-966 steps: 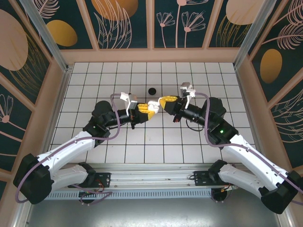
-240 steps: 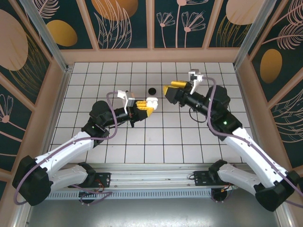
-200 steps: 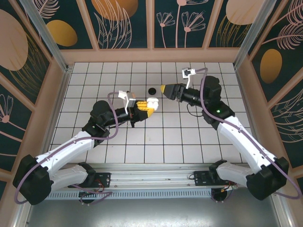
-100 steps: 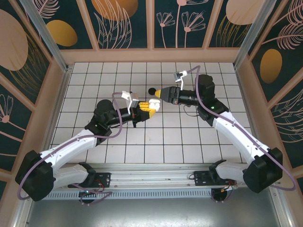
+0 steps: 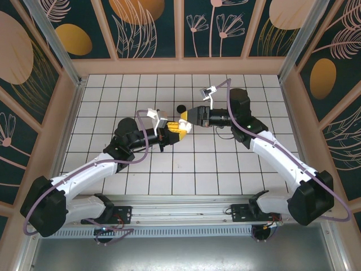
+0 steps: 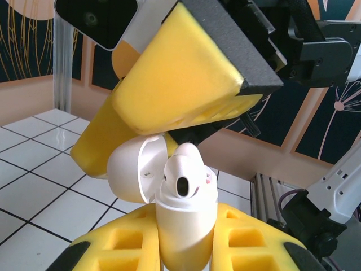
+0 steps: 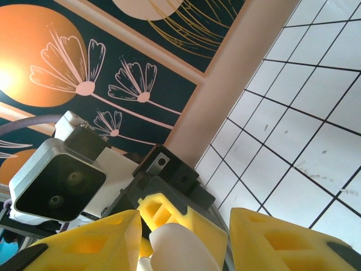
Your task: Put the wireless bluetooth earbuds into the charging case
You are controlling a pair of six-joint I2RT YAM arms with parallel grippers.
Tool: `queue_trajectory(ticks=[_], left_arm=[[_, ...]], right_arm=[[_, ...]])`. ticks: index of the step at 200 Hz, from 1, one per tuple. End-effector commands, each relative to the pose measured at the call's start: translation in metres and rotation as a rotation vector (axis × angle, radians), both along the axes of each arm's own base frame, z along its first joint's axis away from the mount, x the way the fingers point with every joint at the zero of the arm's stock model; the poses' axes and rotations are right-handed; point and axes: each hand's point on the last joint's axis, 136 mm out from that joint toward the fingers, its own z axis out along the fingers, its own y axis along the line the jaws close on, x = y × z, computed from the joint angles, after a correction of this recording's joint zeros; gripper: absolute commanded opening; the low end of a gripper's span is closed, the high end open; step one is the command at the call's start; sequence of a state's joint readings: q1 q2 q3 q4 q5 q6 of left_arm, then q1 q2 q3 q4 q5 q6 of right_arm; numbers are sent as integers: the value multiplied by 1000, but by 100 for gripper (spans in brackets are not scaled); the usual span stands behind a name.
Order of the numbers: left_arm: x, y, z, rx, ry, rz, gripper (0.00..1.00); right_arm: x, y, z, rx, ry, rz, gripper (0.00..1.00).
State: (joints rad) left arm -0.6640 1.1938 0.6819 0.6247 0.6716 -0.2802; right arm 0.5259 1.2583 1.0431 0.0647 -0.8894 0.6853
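- Above the middle of the white-tiled table (image 5: pixel 225 164), the left gripper (image 5: pixel 179 130) and right gripper (image 5: pixel 188 117) meet tip to tip, both clear of the surface.
- The left gripper is clamped on a white charging case (image 6: pixel 185 240), holding it upright by its lower body between two yellow fingers (image 6: pixel 121 245).
- The case stands open, with its lid (image 6: pixel 132 169) swung back to the left in the left wrist view.
- A white earbud (image 6: pixel 183 175) sits in the mouth of the case with its rounded head sticking up above the rim. How deep its stem goes cannot be seen.
- The right gripper's yellow pads (image 6: pixel 180 90) hang just over the earbud and lid, one pad above and one behind the lid.
- From the right wrist, its fingers stand apart on either side of the white lid, with a slim gap showing on each side. Whether they touch anything cannot be told.
- The left wrist camera (image 7: pixel 56 180) faces the right wrist's lens from just behind the case.
- A small black object (image 5: pixel 181 108) lies on the tiles just beyond the grippers; it is too small to identify.
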Motion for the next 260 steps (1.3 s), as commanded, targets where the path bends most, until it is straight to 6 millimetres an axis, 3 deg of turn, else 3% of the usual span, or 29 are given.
queue_trajectory(ticks=[1,68,104,130,179,226,260], left_arm=[[1,-2,13,-24,-54,2,0],[12,5,-4,-5,-3,64,0],[16,11,-6,-29,32,75,0],[18,15,-4,-51,54,69,0],[13,12,-4,-50,72,12,0],[11,6,-4,-51,95,-33,0],[11,2,3,-61,110,-66,0]], right_arm=[[-8,2,20,22,-69,39,44],[-15,-7,41,44,-190,12,38],[-23,-27,64,86,-305,-58,31],[-24,-43,69,89,-362,-137,30],[6,-51,38,-30,-319,-279,38],[21,-19,14,-85,-291,-206,43],[12,-4,-6,-97,-276,-127,42]])
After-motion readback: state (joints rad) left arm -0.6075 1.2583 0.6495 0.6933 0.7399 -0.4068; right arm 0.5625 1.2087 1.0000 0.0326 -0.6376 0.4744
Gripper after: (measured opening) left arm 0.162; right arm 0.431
